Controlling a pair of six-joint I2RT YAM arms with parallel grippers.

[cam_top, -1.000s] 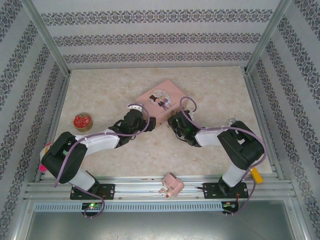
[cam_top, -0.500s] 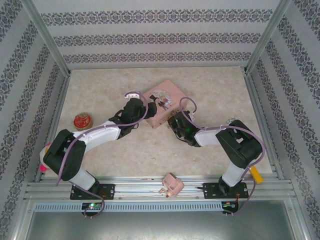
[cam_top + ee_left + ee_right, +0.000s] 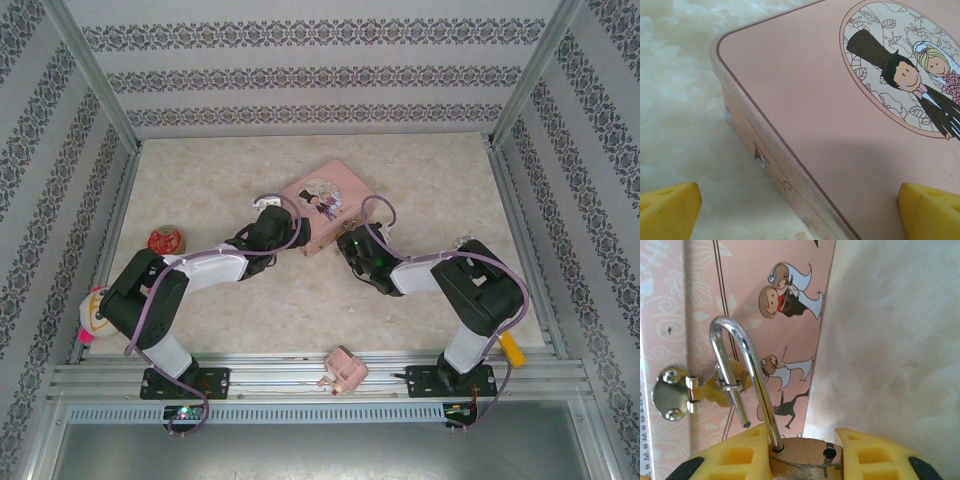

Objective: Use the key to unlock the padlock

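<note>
Right arm pinching the padlock while the left stands ready to brace the tin.

On the pale marbled table [image 3: 430,190], the flat pink wedding-print tin [image 3: 322,205] sits mid-table, slightly toward the far edge. I have the left gripper [image 3: 799,210] spread wide across the tin's corner, probably so I can steady the box. The right gripper [image 3: 805,462] is pressed onto the small brass padlock with silver shackle [image 3: 799,456], which hangs from the silver clasp [image 3: 671,395] on the tin's side facing the table's near edge. The shackle's short leg stands free of the body, so I judge the lock sprung and held for unhooking.
</note>
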